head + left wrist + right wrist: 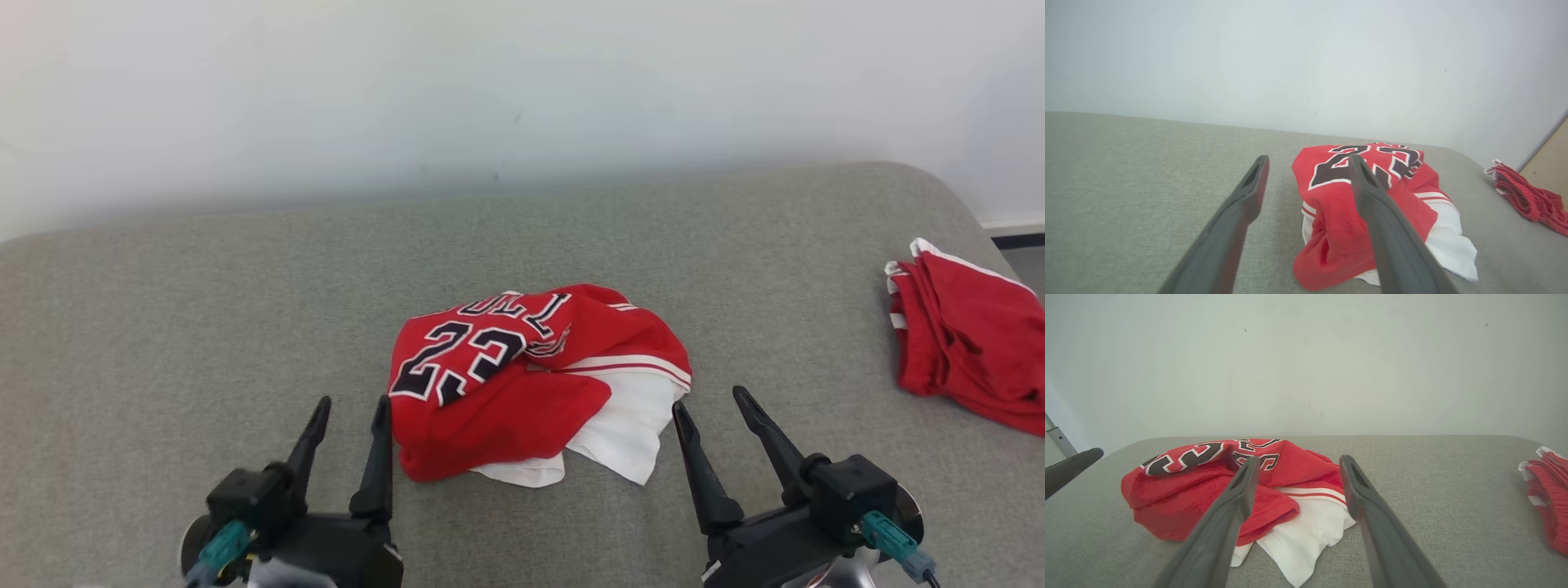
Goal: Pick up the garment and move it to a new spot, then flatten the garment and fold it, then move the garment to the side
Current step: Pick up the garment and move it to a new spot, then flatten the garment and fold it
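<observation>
Head view is giving you the whole layout, so start at the left. Your left tool (353, 402) is sitting just beside the near-left edge of the heap. Its two long dark fingers are standing fully apart and holding nothing.

Moving right, the crumpled red basketball jersey with black numerals and a white lining (506, 384) is lying bunched in the middle of the grey fabric-covered table (163, 327). It is folded over itself, with the white layer poking out at the near-right corner. Your right tool (709, 398) is hovering just beside that white corner, likewise spread fully and empty. Far right, a second red garment with white trim (963, 343) is resting near the table's edge, well apart from the jersey.

You are dealing with what looks like light, limp, probably slick cloth, so it is likely to sag, slide and drag hidden layers along. The first pick-up is not yet done. Consider pinching a thick bunched ridge of red on the near-left side and the white corner on the right, gripping through more than one layer so nothing is slipping free.
</observation>
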Robot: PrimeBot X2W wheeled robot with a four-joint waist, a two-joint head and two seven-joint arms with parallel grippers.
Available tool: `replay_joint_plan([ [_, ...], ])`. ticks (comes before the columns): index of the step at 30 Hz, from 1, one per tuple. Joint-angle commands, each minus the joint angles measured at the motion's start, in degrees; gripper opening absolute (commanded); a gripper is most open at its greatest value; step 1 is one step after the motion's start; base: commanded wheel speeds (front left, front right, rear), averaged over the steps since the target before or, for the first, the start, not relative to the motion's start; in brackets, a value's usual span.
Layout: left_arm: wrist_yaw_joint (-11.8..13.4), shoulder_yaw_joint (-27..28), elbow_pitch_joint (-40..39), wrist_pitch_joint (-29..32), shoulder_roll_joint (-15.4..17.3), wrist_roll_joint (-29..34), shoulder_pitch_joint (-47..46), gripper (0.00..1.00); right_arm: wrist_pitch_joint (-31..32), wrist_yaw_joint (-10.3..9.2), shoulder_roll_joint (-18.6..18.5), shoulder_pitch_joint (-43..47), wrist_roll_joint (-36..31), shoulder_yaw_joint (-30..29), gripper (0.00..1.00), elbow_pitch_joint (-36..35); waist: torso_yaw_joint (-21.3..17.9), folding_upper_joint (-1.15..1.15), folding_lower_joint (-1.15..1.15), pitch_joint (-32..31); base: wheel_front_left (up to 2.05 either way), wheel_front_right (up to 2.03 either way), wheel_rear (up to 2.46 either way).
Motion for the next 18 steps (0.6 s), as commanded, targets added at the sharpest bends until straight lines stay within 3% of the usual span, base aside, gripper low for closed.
replay_joint_plan([
  [1, 0.6, 0.9, -2.3, -0.1, 0.1, 1.4, 2.1, 1.0, -0.3, -0.14, 0.1, 0.7, -0.5, -0.3, 1.0, 0.0, 1.1, 0.0, 0.0, -0.6, 0.0, 0.0, 0.0],
  [4, 1.8, 4.5, -10.0, -0.2, 0.0, 5.1, 7.6, 1.0, -0.7, -0.14, 0.0, 1.4, -0.6, -1.5, 1.0, 0.2, 2.3, 0.0, 0.0, -1.1, 0.0, 0.0, 0.0],
  [7, 1.3, 7.1, -15.9, -0.2, -0.5, 8.6, 11.9, 1.0, -1.4, -0.14, 0.0, 2.4, -0.6, -4.0, 1.0, 0.6, 3.7, 0.0, 0.0, -1.7, 0.0, 0.0, 0.0],
  [18, -2.6, 15.3, -20.7, -0.2, -2.3, 14.7, 21.6, 1.0, -3.9, -0.14, 0.1, 5.9, -2.6, -11.9, 1.0, 3.4, 5.4, 0.0, 0.0, -3.2, 0.0, 0.0, 0.0],
])
